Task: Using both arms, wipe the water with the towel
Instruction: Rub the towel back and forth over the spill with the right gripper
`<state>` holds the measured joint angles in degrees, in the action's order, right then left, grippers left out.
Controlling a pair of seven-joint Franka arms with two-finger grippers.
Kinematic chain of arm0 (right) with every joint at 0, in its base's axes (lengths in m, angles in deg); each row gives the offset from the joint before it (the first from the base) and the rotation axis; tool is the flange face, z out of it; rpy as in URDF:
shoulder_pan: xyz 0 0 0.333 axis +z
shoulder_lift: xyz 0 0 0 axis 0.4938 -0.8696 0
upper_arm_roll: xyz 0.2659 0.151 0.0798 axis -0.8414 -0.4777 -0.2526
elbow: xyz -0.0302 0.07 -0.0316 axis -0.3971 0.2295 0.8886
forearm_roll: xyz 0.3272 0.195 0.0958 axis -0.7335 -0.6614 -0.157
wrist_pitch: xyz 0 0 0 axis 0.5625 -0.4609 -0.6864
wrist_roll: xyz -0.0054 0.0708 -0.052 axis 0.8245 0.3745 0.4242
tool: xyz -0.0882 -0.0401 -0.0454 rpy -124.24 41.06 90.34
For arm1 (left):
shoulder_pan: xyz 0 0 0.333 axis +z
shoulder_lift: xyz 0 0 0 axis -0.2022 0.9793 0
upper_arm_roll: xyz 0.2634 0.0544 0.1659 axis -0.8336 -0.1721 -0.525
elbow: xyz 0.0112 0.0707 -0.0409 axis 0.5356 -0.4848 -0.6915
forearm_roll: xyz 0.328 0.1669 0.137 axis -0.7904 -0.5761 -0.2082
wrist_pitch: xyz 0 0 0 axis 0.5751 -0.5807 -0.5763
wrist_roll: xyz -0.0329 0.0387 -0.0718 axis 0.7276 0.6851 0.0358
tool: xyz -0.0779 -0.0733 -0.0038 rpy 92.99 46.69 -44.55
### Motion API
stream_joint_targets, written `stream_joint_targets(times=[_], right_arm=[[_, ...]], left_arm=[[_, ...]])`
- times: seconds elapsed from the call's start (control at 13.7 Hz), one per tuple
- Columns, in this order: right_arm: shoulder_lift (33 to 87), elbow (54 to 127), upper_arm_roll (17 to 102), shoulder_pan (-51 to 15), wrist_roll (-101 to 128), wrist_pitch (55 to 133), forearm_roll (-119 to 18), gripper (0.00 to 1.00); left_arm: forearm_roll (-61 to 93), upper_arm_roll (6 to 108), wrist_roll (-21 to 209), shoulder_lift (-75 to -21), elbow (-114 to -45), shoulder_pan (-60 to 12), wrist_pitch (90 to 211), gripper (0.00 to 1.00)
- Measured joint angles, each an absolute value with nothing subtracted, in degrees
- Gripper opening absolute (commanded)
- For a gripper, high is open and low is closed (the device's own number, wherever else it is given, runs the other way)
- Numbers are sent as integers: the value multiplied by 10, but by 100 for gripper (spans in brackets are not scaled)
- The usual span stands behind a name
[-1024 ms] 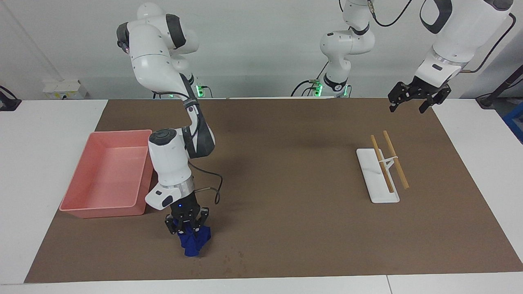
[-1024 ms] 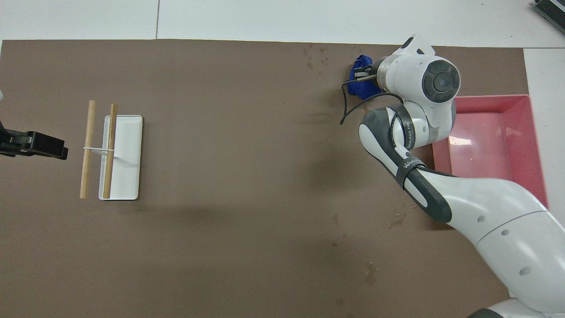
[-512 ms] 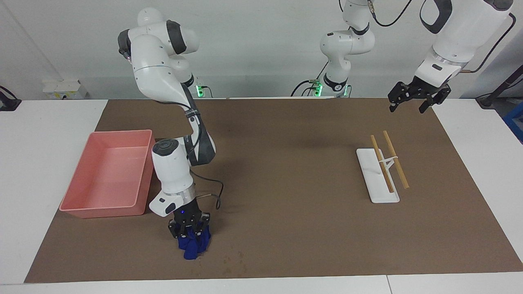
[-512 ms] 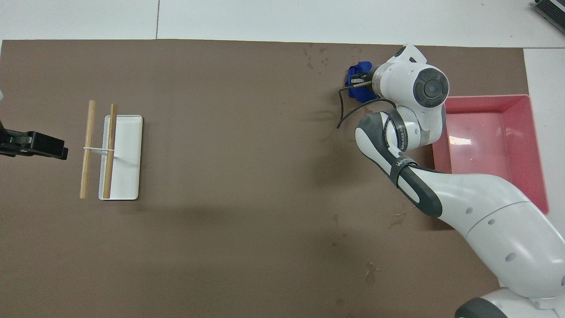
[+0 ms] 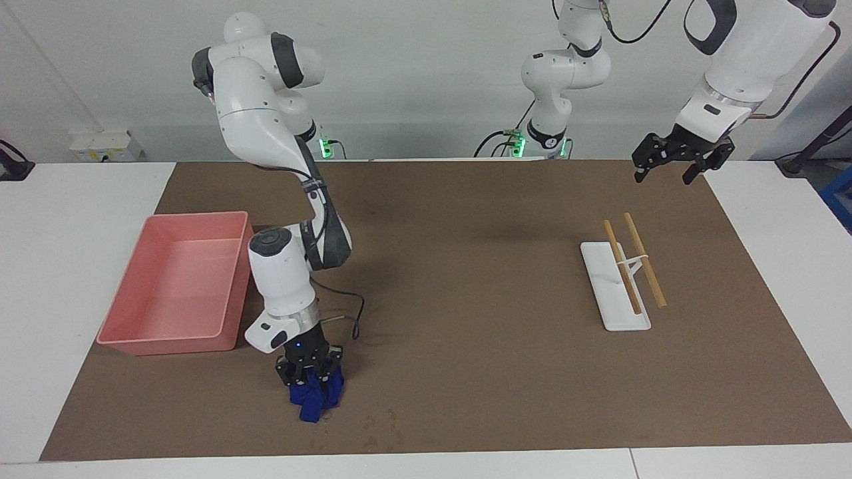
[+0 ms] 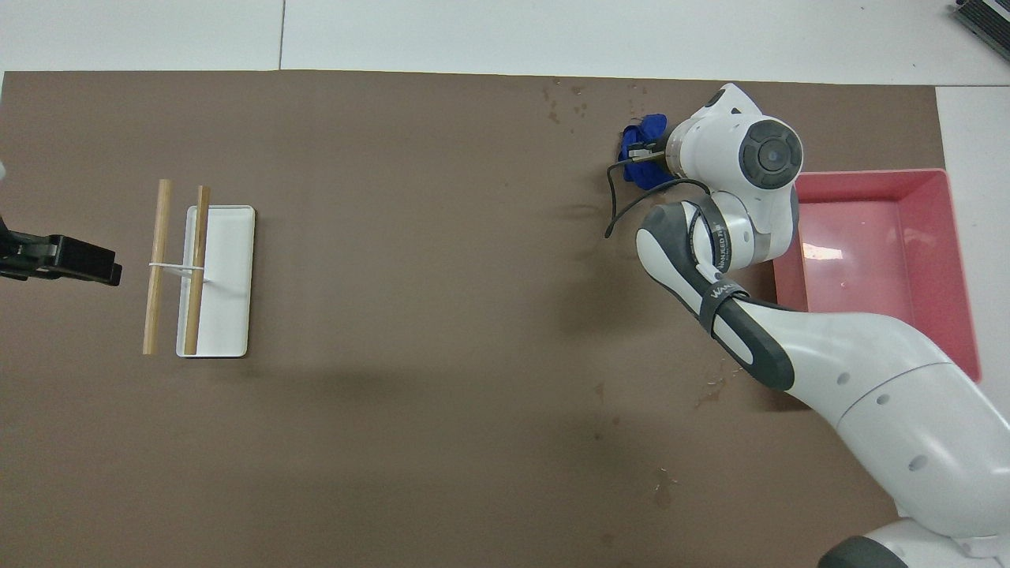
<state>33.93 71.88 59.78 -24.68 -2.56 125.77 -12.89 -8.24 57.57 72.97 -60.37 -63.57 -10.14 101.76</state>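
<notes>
My right gripper (image 5: 310, 379) points down at a slant and is shut on the deep-blue towel (image 5: 315, 398), close to the mat's edge farthest from the robots, toward the right arm's end. The towel's lower tip touches the brown mat (image 5: 466, 299). In the overhead view the towel (image 6: 636, 140) peeks out from under the right wrist, which hides most of the right gripper (image 6: 647, 147). No glossy streak of water shows beside the towel; what lies under it is hidden. My left gripper (image 5: 672, 165) hangs open in the air over the mat toward the left arm's end, where that arm waits.
A pink tray (image 5: 120, 336) stands beside the right arm. A white tray with two wooden sticks (image 5: 632, 266) lies toward the left arm's end. Faint dark specks (image 6: 564, 99) dot the mat beside the towel. A small shiny smear (image 6: 712, 388) lies by the right arm.
The right wrist has swung slightly toward the middle of the table and stands more upright, dragging the towel a little with it. The left arm has not moved.
</notes>
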Motion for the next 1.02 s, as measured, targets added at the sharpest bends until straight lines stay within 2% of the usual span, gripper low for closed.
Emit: stream_joint_targets(times=[0.59,1.02], right_arm=[[369,720,599,-251,-26,1097,-238,0],[380,736,600,-271,-74,1038,-387,0]], left_arm=[[-82,576,729,-604,-636,-101,1017,100],[-82,576,729,-604,-636,-101,1017,100]])
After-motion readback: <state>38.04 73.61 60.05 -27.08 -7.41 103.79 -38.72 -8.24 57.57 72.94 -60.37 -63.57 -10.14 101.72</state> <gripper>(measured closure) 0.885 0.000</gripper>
